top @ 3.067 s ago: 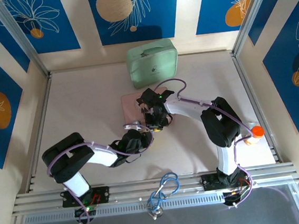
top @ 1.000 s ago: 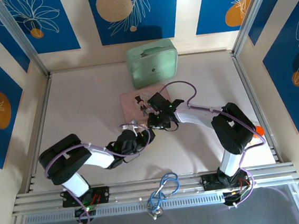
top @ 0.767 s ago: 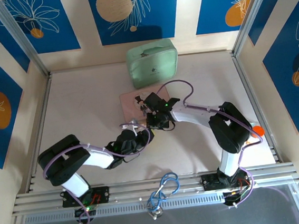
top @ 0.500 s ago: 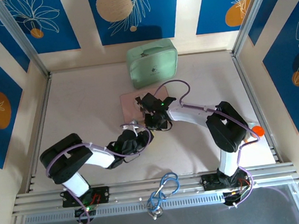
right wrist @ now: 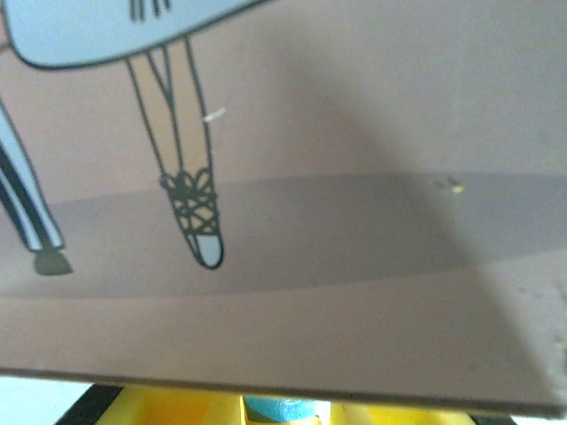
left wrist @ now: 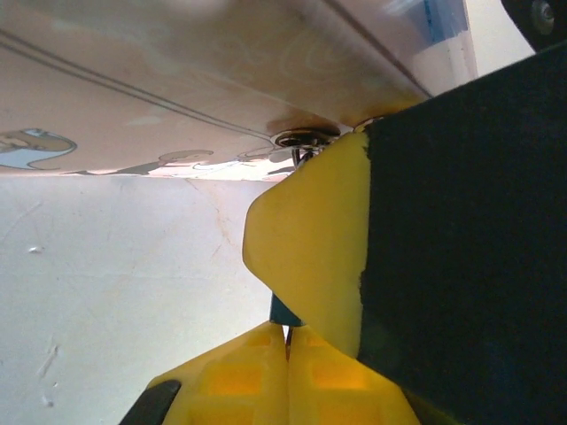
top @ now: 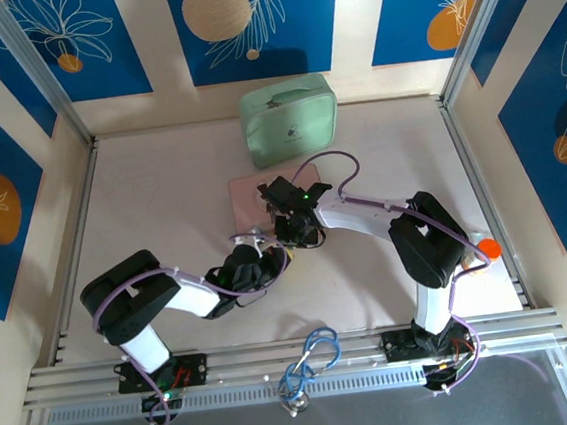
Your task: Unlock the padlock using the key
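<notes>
As the pink case (right wrist: 354, 133) is covering most of the padlock (right wrist: 276, 408), your right gripper (right wrist: 285, 416) is pinching it, left gripper (left wrist: 286, 335) closed.

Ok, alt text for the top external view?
The left hand and right hand sit close together at the near edge of a pink case mid-table, one arm reaching in from each side. A green case lies behind it near the far wall.

Both arms bent inward, left gripper (top: 269, 250) closed, right gripper (top: 290, 230) close beside.
</notes>
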{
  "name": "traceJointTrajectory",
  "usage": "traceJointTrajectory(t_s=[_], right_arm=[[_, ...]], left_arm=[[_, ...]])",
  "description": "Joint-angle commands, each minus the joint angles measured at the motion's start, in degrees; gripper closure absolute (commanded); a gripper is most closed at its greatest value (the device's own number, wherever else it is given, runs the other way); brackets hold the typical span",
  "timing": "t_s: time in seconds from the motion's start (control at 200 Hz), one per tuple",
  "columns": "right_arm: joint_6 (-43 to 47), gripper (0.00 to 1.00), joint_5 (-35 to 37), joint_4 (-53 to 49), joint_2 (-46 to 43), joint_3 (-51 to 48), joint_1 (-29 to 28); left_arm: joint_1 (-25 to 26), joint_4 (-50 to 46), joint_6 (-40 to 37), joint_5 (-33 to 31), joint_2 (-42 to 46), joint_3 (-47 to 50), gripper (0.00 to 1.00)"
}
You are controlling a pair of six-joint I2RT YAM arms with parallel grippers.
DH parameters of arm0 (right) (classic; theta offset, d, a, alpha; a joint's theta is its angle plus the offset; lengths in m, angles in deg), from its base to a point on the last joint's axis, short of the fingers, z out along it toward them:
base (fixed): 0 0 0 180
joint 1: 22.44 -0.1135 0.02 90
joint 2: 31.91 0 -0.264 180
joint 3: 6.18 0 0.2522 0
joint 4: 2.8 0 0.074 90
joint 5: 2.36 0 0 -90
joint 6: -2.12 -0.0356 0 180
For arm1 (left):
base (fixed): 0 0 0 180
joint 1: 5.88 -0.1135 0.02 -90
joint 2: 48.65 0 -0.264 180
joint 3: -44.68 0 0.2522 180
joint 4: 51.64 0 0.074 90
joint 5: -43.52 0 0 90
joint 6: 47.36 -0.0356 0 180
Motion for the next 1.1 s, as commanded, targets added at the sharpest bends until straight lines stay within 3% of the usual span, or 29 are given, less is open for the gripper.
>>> traceJointTrajectory(t_s=[0.0,0.18,0.295,0.53,0.87,1.095], right_arm=[[-0.7,0.74,-3.3,-0.5,-0.3,-1.4,-0.3],[3.1,0.47,-6.0,11.5,-6.7,-9.3,1.6],[5.2,0.39,-11.2,21.4,-10.4,-16.0,4.0],[8.1,0.43,-20.8,30.2,-11.0,-21.2,7.5],[9.3,0.52,-21.6,29.3,-8.1,-18.8,9.0],[8.8,0.53,-21.0,29.0,-7.8,-19.5,9.0]], left_arm=[[-1.1,4.5,0.5,0.7,-0.7,-0.6,1.0],[-1.2,4.6,0.6,0.8,-0.1,0.1,1.0],[-1.4,5.8,1.1,1.1,-0.3,0.5,1.0],[-1.7,7.0,1.6,1.4,-0.7,0.8,1.0],[-1.9,7.2,1.9,1.7,-0.8,0.9,1.0],[-2.0,7.2,1.8,1.7,-0.9,0.7,1.0]])
